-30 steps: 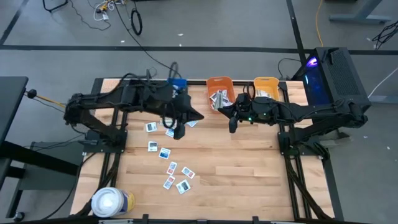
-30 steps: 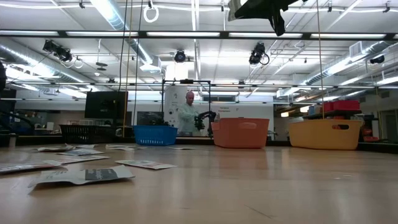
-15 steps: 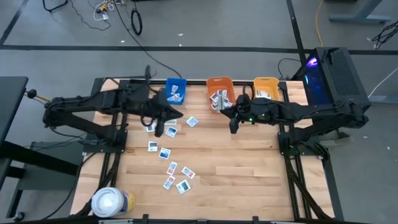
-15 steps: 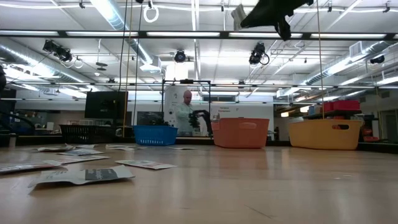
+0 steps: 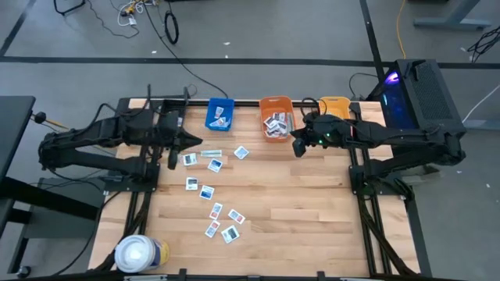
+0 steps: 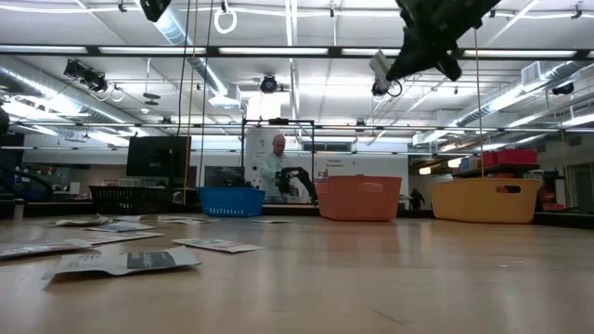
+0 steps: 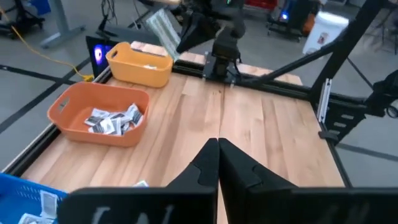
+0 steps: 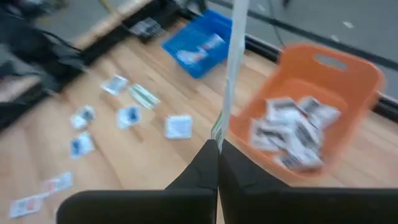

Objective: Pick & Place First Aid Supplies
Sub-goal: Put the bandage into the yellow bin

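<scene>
The right gripper (image 5: 298,147) hangs beside the orange bin (image 5: 276,104), jaws pinched on a long pale strip (image 8: 233,59) that stands up edge-on from between its fingers. It looks thin and floppy, the sort of thing that weighs almost nothing and would sag or flutter if held by one tip, so I'd say a grip low on the end, as here, is about all it allows.

The left gripper (image 5: 173,153) sits near the table's left edge with its jaws pressed together and nothing between them.

The rest of the packets (image 5: 207,192) lie on the wooden table (image 5: 312,218) — a loose scatter between the blue bin (image 5: 221,112) and the near edge, each small and slick-looking, some with edges raised off the wood. My guess is they are awkward to lift: a finger has to get under an edge, or the packet slides.

The orange bin already holds a heap of packets, the blue bin a couple, and the yellow bin (image 5: 334,104) is partly hidden by the right arm. A large white-lidded tub (image 5: 138,253) stands at the near left corner, well apart from everything. Nothing blocks the way to the bins but their own rims.
</scene>
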